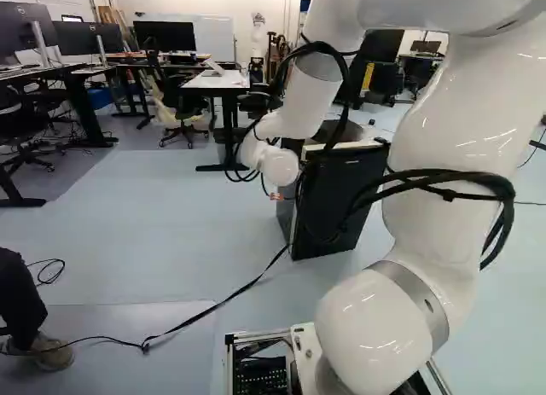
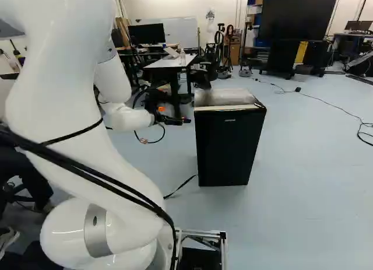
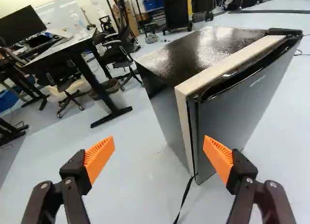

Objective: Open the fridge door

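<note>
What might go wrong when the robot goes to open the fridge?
The open gripper has one finger close to the door's edge, so it might bump the fridge and shove it instead of opening it. The loose cable loop by the gripper could snag. The black strap lying across the floor might trip someone.

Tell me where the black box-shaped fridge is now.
Right of the middle in the right base view, the fridge stands on the pale blue floor, just right of the black two-fingered end effector.
</note>
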